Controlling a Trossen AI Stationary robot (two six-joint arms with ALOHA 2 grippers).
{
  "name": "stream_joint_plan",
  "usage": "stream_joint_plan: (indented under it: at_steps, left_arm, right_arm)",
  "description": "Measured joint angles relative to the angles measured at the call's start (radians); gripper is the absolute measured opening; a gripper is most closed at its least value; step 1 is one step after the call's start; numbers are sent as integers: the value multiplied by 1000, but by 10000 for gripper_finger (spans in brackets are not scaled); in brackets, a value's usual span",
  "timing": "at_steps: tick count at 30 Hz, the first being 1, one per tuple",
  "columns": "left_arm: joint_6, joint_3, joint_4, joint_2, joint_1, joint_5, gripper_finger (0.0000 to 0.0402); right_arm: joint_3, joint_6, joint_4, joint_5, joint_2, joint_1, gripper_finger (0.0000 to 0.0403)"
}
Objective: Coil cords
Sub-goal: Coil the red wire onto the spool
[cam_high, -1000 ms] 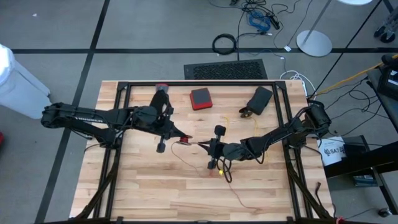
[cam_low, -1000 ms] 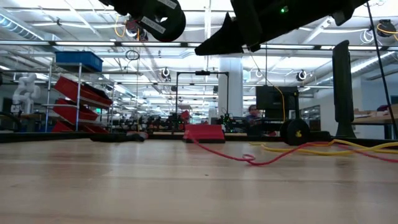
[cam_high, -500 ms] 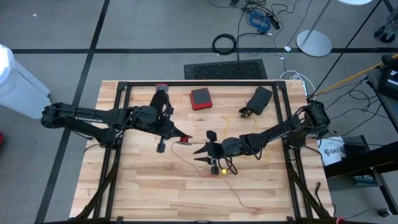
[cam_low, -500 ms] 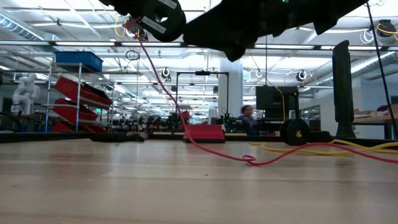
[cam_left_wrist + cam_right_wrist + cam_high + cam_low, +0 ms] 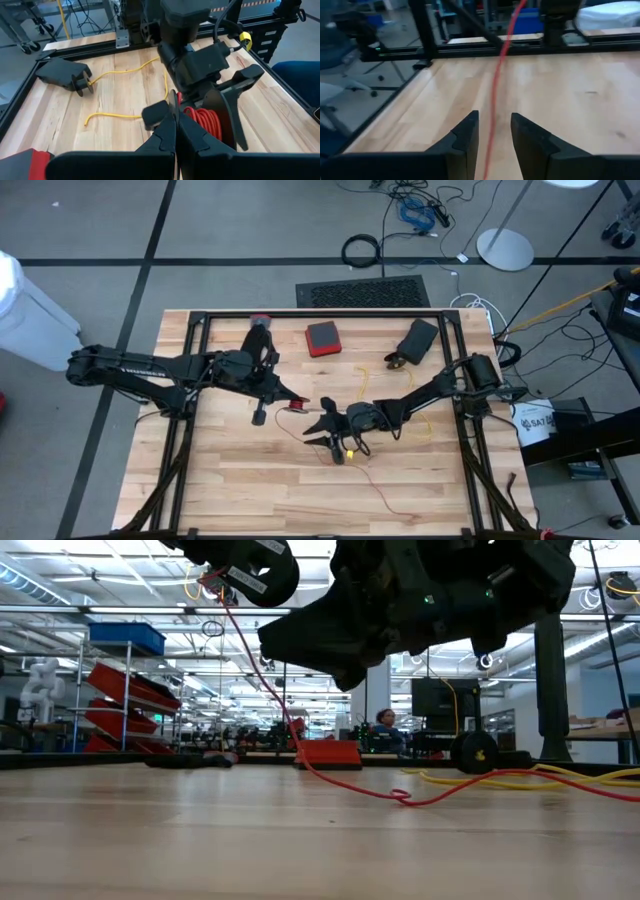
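Right pincer [image 5: 322, 426] is hanging open mid-surface with the red cord [image 5: 497, 85] running right between its fingers [image 5: 461, 137], not pinched. Left pincer [image 5: 297, 402] is clamped shut on that same cord's spool, holding it up so the cord slopes down to the wooden surface [image 5: 250, 490]. A few red loops [image 5: 205, 119] already sit bunched by the left pincer. The yellow cord [image 5: 125, 75] is lying loose farther back by the black box [image 5: 62, 75]. My worry: with the right jaws slack, the loops could spring apart, or the cord slides out if it closes off-centre.
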Motion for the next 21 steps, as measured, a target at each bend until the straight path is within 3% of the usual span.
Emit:
stream_joint_plan:
  at_steps: [21]
  left_arm:
    - [-1, 0, 1, 0, 0, 0, 0]
  right_arm:
    - [57, 2, 57, -14, 86, -18, 102]
